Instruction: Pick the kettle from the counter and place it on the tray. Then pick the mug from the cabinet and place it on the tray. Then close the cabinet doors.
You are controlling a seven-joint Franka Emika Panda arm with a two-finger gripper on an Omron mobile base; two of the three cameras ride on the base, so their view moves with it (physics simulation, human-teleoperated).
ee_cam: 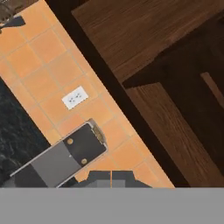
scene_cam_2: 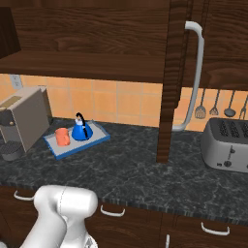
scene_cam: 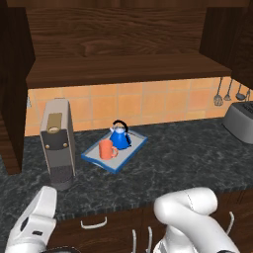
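Hand view shows the gripper closed on nothing, coffee machine just beside it, while the kettle and mug sit on the tray well apart from it.

kettle and mug on tray (upright)

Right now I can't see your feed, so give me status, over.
Gripper shut, empty. Kettle and mug on tray. Cabinet doors open. Coffee machine near left door.
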